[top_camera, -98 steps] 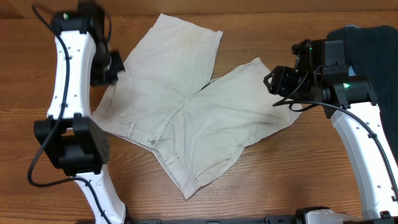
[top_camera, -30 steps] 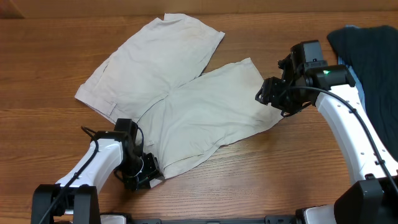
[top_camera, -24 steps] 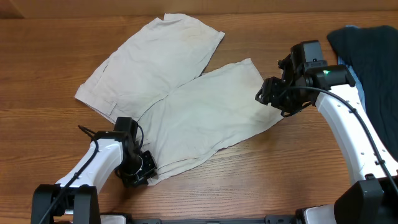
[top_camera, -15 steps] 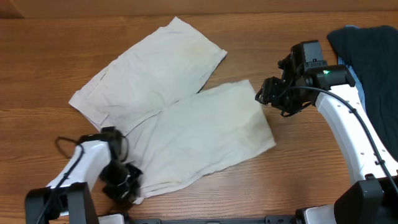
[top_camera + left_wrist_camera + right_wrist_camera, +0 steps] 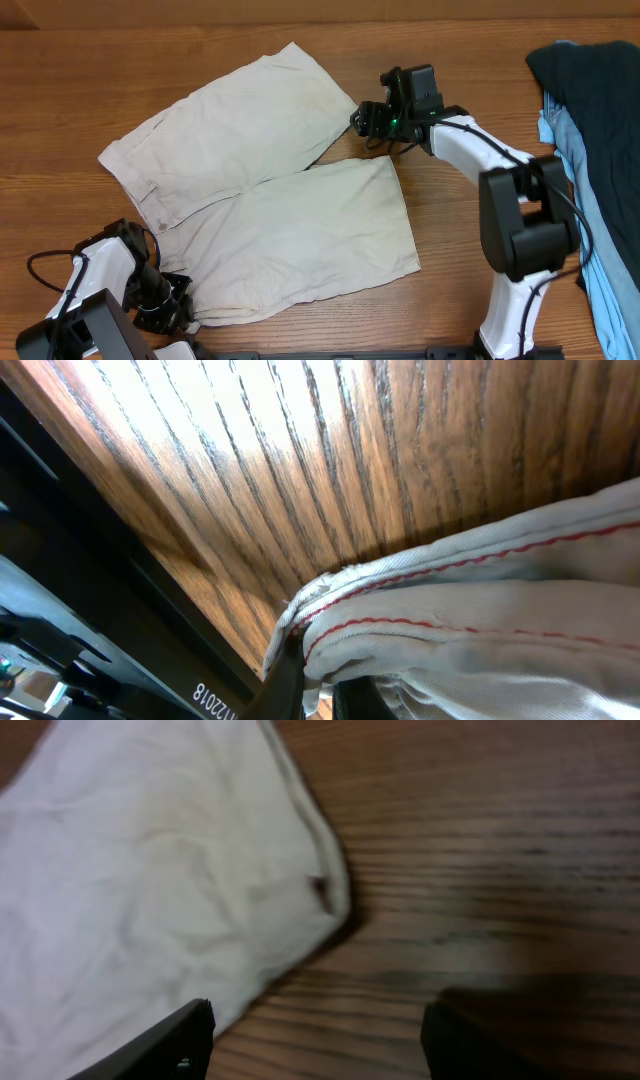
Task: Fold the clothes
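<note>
Shorts (image 5: pixel 270 200) lie flat and unfolded on the table (image 5: pixel 440 310), both legs spread, so every fold appears left to do; left gripper (image 5: pixel 165 300) is clamped on the waistband (image 5: pixel 190 305) corner, right gripper (image 5: pixel 365 118) gapes empty just beside the far leg's hem (image 5: pixel 325 75).

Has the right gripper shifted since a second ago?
Yes. The right gripper has moved away from the dark navy garment, toward the table's middle and far edge, now beside the shorts.
</note>
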Controlling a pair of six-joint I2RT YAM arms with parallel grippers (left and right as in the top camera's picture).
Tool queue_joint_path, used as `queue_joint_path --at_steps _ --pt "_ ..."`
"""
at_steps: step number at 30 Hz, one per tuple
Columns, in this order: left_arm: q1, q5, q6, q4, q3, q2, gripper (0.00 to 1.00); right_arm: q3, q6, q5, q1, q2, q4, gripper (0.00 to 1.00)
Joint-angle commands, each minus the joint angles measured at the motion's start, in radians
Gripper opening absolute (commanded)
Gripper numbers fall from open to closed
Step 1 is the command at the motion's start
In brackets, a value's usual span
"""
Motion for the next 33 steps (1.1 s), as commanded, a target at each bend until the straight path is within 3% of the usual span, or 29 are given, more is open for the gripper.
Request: queue_joint_path --at_steps 1,11,13,14,16,24,30,32,33 --pt "0.010 -0.040 0.006 0.016 -0.003 -0.008 0.04 0.003 0.056 -0.054 -0.013 0.051 0.073 0.72" --pt "0.010 -0.040 0.013 0.016 -0.003 -0.008 0.04 0.003 0.186 -0.108 0.026 0.145 0.269 0.67" --pt "0.010 -0.040 0.013 0.017 -0.003 -0.008 0.04 0.003 0.185 -0.108 0.026 0.145 0.314 0.46" --pt "0.010 -0.040 0.013 0.017 -0.003 -0.008 0.04 0.004 0.185 -0.104 0.022 0.145 0.348 0.23" --pt "0.010 -0.040 0.015 0.016 -0.003 -0.008 0.04 0.004 0.187 -0.101 -0.008 0.145 0.402 0.04" --pt "0.010 -0.021 0.029 0.018 -0.002 -0.008 0.04 0.005 0.185 -0.146 -0.208 0.145 0.440 0.04" --pt "0.010 0.059 0.102 0.057 -0.002 -0.008 0.05 0.005 0.181 -0.193 -0.350 0.128 0.372 0.04" --pt "0.010 0.105 0.165 0.088 0.000 -0.008 0.31 0.005 0.174 -0.216 -0.382 0.114 0.360 0.04" --pt "0.010 0.137 0.204 0.100 0.007 -0.008 0.50 0.005 0.169 -0.215 -0.402 0.099 0.345 0.04"
